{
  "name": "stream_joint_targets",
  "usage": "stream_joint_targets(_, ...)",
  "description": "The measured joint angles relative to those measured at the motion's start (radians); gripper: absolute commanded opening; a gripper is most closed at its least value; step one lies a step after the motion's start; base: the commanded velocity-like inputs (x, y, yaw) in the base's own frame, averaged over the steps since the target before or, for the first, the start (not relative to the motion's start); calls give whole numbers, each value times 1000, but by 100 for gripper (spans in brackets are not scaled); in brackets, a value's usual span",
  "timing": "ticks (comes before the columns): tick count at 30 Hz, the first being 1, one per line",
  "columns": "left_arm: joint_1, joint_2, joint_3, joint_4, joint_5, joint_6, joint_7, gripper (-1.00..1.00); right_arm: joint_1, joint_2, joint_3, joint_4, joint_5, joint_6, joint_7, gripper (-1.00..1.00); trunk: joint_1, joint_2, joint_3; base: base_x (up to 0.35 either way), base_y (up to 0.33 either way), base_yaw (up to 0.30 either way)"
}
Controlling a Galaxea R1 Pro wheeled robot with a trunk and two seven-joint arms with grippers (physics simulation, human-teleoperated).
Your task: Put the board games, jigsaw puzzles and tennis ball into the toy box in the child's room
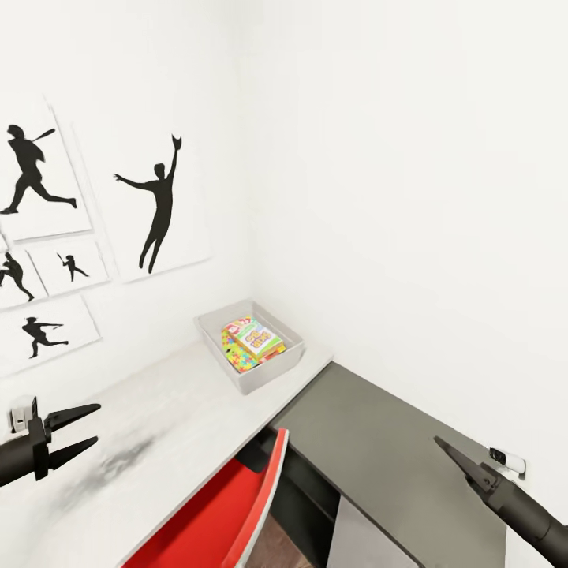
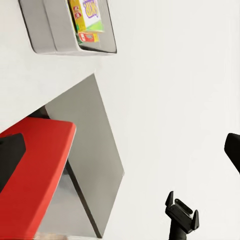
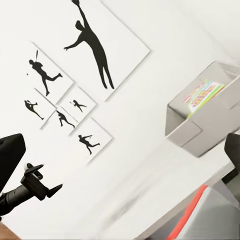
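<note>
Toy box [image 1: 251, 347] on table [image 1: 158, 442], well beyond left hand [image 1: 83, 430].

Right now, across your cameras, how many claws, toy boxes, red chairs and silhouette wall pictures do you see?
Claws: 2, the left claw and the right claw
Toy box: 1
Red chair: 1
Silhouette pictures: 6
Total: 10

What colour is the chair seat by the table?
Bright red chair seat, seen best in the left wrist view.
</note>
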Motion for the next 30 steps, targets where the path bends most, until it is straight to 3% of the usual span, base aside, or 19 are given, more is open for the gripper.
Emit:
stream_joint_targets(13, 0, 0, 0, 0, 0, 0, 0, 100, 0, 0, 0, -2, 0, 2, -2, 100, 0, 0, 0, -139, 126, 283)
stream_joint_targets(30, 1, -1, 0, 0, 0, 0, 0, 100, 0, 0, 3, -2, 1, 3, -2, 100, 0, 0, 0, -11, 235, 283)
